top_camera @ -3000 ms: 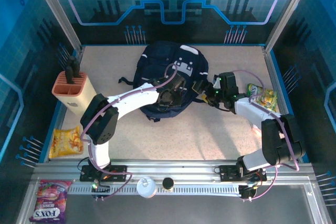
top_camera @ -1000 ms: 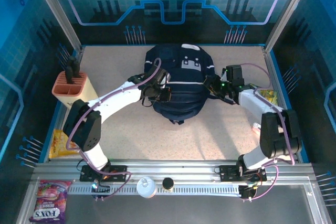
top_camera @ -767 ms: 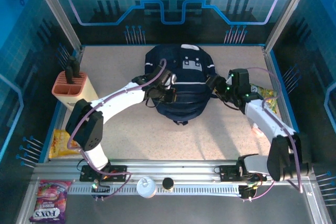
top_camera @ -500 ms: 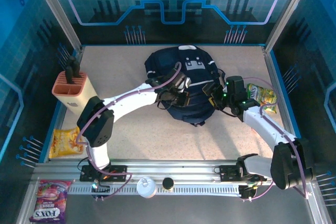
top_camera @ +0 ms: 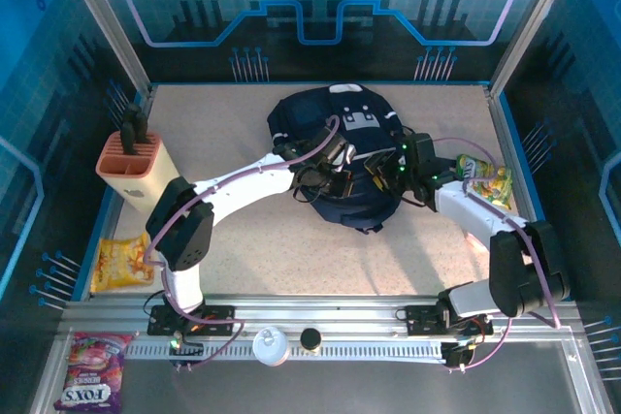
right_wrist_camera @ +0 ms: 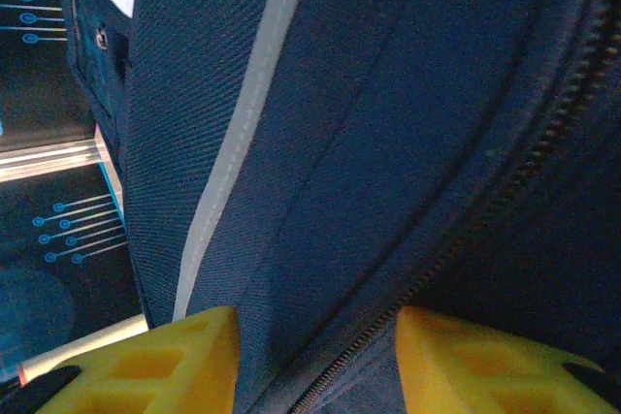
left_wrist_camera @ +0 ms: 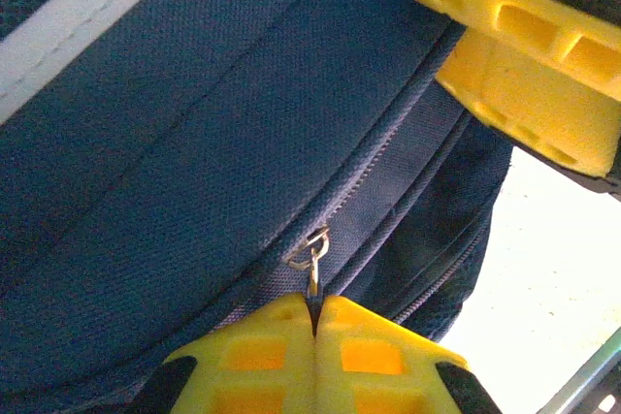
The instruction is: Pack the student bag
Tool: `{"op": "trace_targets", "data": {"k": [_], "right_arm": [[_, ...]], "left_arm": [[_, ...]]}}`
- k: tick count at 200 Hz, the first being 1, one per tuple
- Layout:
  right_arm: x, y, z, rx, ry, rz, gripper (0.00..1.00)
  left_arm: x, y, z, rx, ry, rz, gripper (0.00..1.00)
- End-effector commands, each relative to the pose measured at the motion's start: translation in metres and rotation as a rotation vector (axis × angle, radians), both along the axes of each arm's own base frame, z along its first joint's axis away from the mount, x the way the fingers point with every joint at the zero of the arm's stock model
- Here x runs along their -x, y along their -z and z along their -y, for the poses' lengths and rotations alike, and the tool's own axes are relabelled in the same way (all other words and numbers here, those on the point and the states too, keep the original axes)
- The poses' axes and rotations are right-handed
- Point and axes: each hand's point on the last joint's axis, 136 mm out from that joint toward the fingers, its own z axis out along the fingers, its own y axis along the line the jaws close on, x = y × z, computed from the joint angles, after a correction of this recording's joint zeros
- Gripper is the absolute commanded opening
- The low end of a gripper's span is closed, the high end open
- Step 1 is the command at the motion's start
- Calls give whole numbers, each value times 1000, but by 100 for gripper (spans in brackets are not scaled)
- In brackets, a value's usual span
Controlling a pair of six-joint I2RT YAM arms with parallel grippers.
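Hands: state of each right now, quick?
Left hand: closed on the zipper pull of the student bag.
Right hand: straddles a fold of the bag; whether it grips cannot be told.

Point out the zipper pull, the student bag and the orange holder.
zipper pull (left_wrist_camera: 312,247), left wrist view, its metal ring.
student bag (top_camera: 359,121), top external view, its grey-white patch.
orange holder (top_camera: 136,177), top external view, its side wall.

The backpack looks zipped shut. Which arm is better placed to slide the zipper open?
Left: the left gripper is shut on the zipper pull of the student bag; the right gripper only has bag fabric between its jaws.
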Motion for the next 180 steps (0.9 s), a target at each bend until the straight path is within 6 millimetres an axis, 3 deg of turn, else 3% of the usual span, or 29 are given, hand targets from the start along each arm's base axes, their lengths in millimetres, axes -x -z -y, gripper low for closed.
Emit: {"op": "trace_targets", "data": {"k": [1,41,64,105,136,180], "right_arm": [[-8,3,0,31,4,6,41],[-10,8,4,71,5,0,26],[-10,9,12,96,14,-3,22],[-10,16,26,134,34,-22,19],[-7,30,28,149,28,-57,19],[-5,40,31,161,26,-76,19]], "left_arm": [[-1,-6,-1,-36,29,30,0],[-1,-5,-18,-107,34,53,0],[-5,-1,-44,-139,-2,49,0],[-15,-6,-85,-81,-74,46,0],[-22,2,-103,7,-137,-16,0],[-43,6,-131,-60,-190,27,0]]}}
